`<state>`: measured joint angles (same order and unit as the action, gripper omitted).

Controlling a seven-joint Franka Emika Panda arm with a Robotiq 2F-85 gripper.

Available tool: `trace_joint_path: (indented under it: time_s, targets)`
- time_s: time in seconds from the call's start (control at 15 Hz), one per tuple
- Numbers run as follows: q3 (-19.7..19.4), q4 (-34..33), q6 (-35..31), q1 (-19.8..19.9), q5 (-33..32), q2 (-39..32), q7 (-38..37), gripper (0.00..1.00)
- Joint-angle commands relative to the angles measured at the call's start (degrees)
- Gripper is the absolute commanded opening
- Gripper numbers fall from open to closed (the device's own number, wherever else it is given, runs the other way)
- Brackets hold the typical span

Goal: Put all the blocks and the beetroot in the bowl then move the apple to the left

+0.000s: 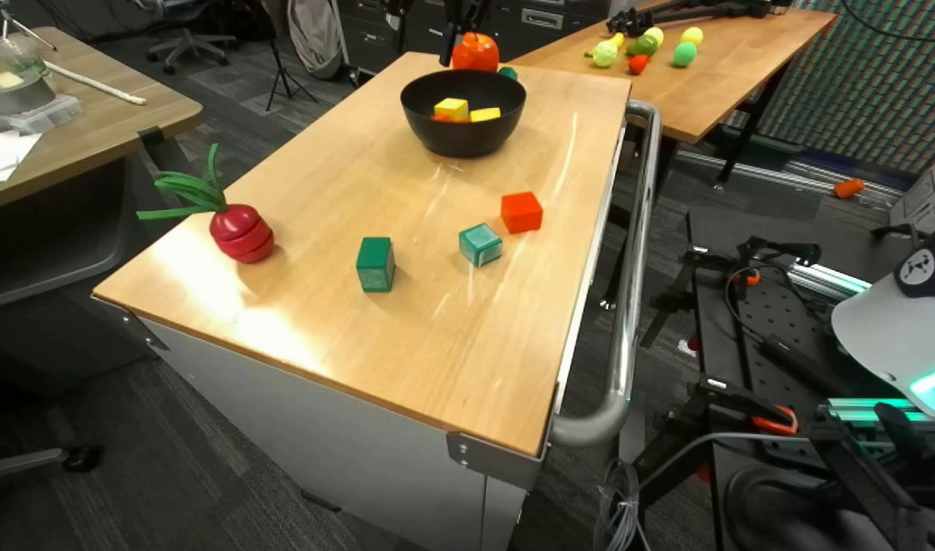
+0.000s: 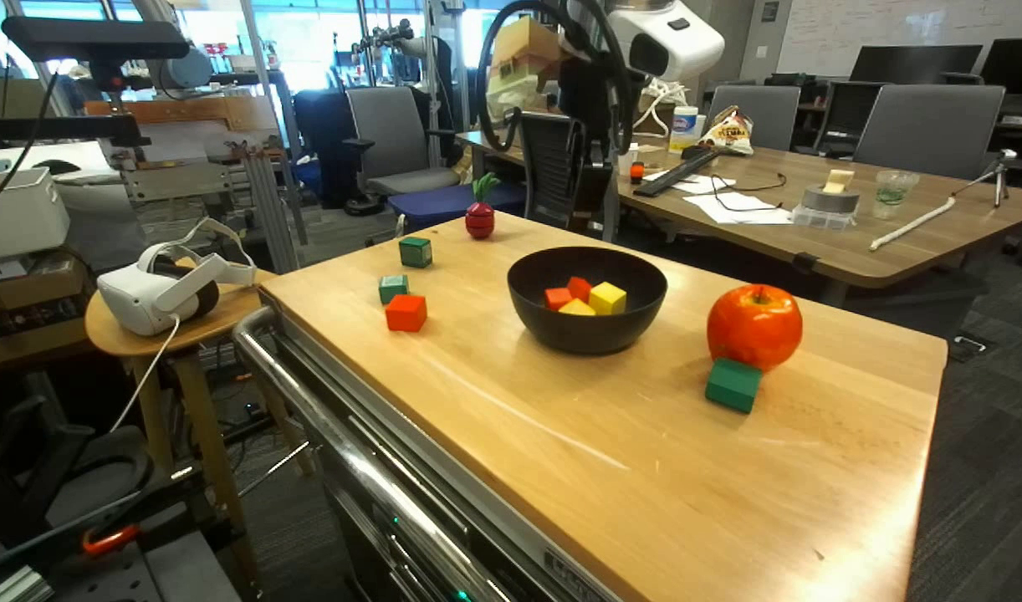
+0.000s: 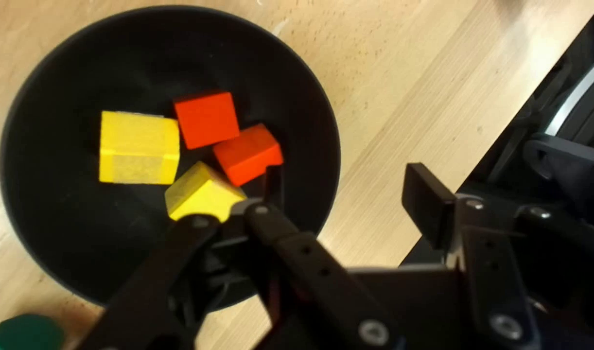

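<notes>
The gripper (image 3: 343, 194) stands open above the edge of the black bowl (image 3: 59, 228), its fingers (image 3: 426, 209) apart and nothing between them. The step in hand is probably fetching the next block. It should lift clear of the rim before swinging away, since one finger overlaps the bowl in the wrist view.

The green block (image 2: 733, 385) by the apple (image 2: 754, 326) asks for most care: whether they touch I cannot tell, so the fingers should take its free sides, lest the apple roll. The lone red-orange block (image 2: 406, 313) stands close to a small green block (image 2: 393, 288); another green block (image 2: 416, 252) has more room. The beetroot (image 2: 479, 219), leaves up near the far end of the desk (image 2: 511, 393), is best gripped round its body.

The bowl holds four pieces, loosely clustered: a yellow block (image 3: 139, 147), a second yellow block (image 3: 204, 194), a red-orange block (image 3: 209, 120) and a second red-orange block (image 3: 248, 154). Further pieces should be released low over its bare floor. The apple should wait until last.
</notes>
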<state>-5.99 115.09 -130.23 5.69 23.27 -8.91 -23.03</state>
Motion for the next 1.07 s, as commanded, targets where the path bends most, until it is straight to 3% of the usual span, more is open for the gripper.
trace_joint_path:
  time_s: [0.0,0.13,0.33,0.53,0.6,0.87,0.93,1.0]
  targets:
    - [0.31,0.23,5.06,-0.72,-2.87,4.37,-0.99,0.95]
    - [2.12,-1.2,9.14,-1.19,0.97,6.24,5.71,1.0]
    - [4.63,-3.57,21.96,-3.44,1.26,9.99,4.61,1.0]
    - [7.29,-8.41,30.66,-6.29,3.38,10.22,6.32,1.0]
    - [6.43,-5.39,26.55,-5.41,1.49,10.38,4.21,1.0]
    - [7.63,-7.19,28.91,-6.93,1.94,10.63,4.59,1.0]
    - [8.1,-6.45,26.15,-7.18,-5.78,11.94,4.02,1.0]
    - [8.33,-6.75,27.24,-7.42,-8.36,12.38,4.56,1.0]
